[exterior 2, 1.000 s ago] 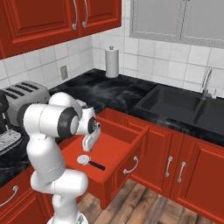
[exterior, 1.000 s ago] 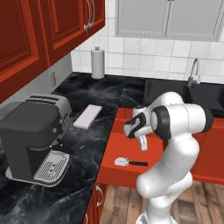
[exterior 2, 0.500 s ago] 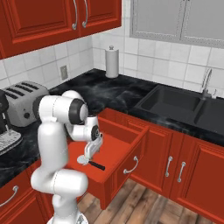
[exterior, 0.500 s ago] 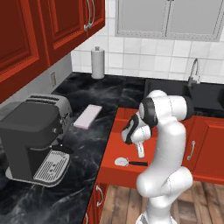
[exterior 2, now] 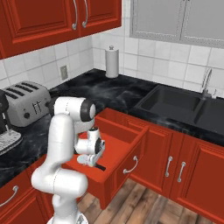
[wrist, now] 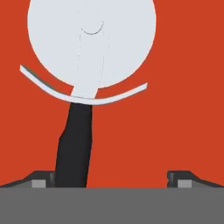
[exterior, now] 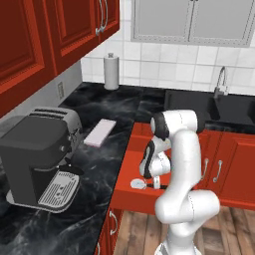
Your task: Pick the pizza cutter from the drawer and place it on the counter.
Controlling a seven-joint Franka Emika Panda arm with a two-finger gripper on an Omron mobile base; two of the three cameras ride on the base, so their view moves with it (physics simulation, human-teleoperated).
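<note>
Pizza cutter (wrist: 89, 48), flat on the drawer (wrist: 188, 65) floor: we judge it light, rigid, slick-bladed, best taken by its black handle, gripper (wrist: 112, 176) spread, the handle just inside one fingertip.

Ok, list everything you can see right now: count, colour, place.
pizza cutter: 1, white disc, black handle, flat on the drawer bottom under the gripper
drawer: 1, red, pulled open
counter: 1, black marble, L-shaped
pink block: 1, pale pink, on the counter left of the drawer
toaster: 1, silver, on the counter by the wall
coffee machine: 1, dark grey, counter front
paper towel roll: 1, white, back corner
sink: 1, black, with a silver tap
gripper: 1, dark tips, open, low over the cutter's handle
</note>
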